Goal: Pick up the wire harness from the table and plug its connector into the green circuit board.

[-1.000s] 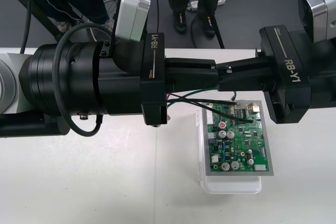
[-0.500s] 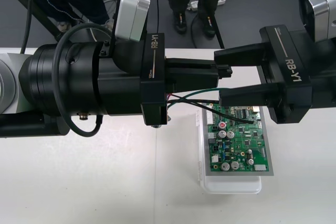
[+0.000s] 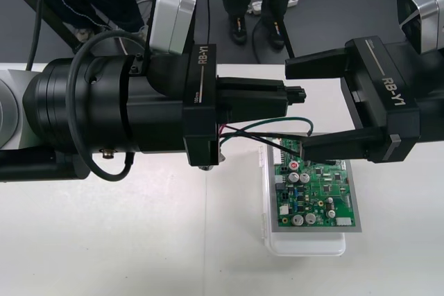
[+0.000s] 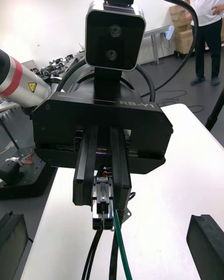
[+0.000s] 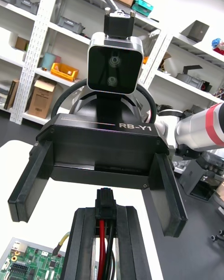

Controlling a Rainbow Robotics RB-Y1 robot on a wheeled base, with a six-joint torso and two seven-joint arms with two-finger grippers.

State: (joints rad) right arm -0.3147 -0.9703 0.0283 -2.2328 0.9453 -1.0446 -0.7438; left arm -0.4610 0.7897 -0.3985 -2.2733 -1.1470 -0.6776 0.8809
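Observation:
My left gripper (image 3: pixel 286 95) reaches in from the left and is shut on the wire harness, whose small black plug (image 3: pixel 297 93) sticks out past its fingertips. The left wrist view shows the plug (image 5: pixel 105 199) and red and black wires (image 5: pixel 102 249) clamped between my left fingers. Green and black wires (image 3: pixel 274 123) trail from the gripper and loop above the far end of the green circuit board (image 3: pixel 318 186). My right gripper (image 3: pixel 297 109) faces the left one, open, one finger (image 3: pixel 316 67) on either side of the plug without touching it. Its own fingers (image 4: pixel 204 239) stand wide apart in the right wrist view.
The board sits on a white base (image 3: pixel 305 245) at the table's right middle. Both arms meet above the far edge of the board. Bare tabletop (image 3: pixel 139 233) lies to the left of and in front of the board.
My right gripper, shut at the left's fingertips a second ago, has opened wide, its fingers spreading away from the plug. My left gripper kept its hold and barely moved.

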